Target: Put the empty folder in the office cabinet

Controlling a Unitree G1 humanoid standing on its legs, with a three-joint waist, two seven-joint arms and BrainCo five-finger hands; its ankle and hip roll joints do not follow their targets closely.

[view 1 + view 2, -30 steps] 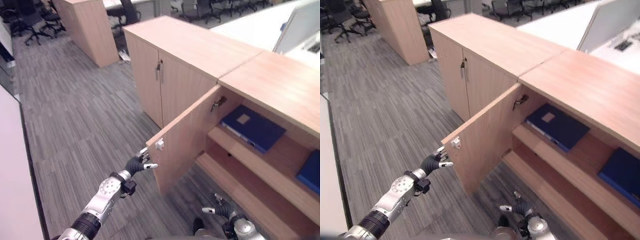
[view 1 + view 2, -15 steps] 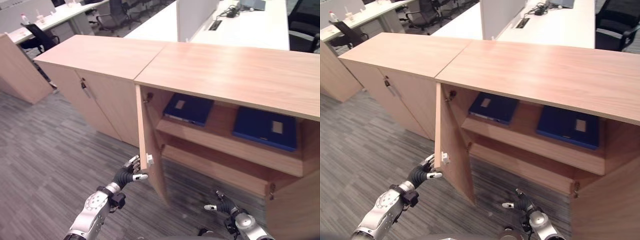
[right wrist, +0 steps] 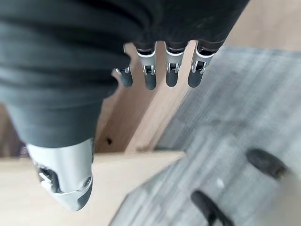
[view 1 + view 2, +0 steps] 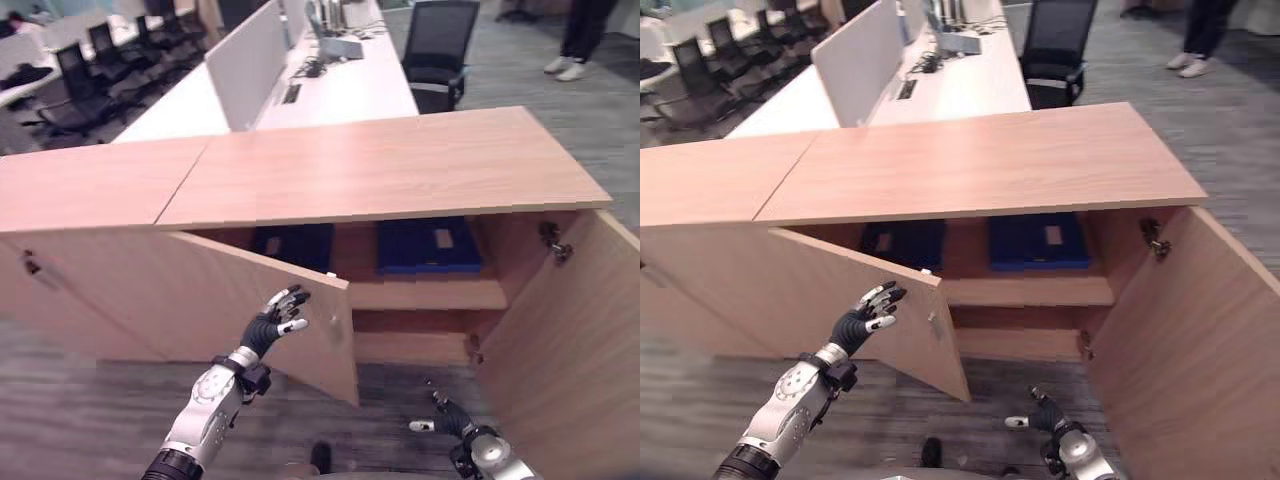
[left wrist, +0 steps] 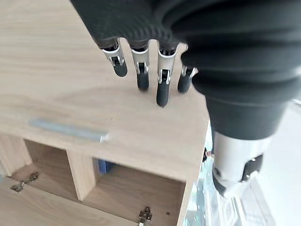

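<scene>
The view has swung round to face the cabinet (image 4: pixel 400 170) squarely, so much of the apparent shift is the camera's. The left door (image 4: pixel 250 310), wide open half a second ago, now stands angled partway across the opening, with the left hand (image 4: pixel 275 320) at its outer face near the free edge, fingers straight and holding nothing. That reads as closing up. Two blue folders (image 4: pixel 428 245) already lie on the upper shelf (image 4: pixel 430 295), centre of frame. The right door (image 4: pixel 560 340) at right stands wide open. The right hand (image 4: pixel 445 420), bottom centre, hangs relaxed and empty. A person (image 4: pixel 580 35) stands upper right, clear of the work.
</scene>
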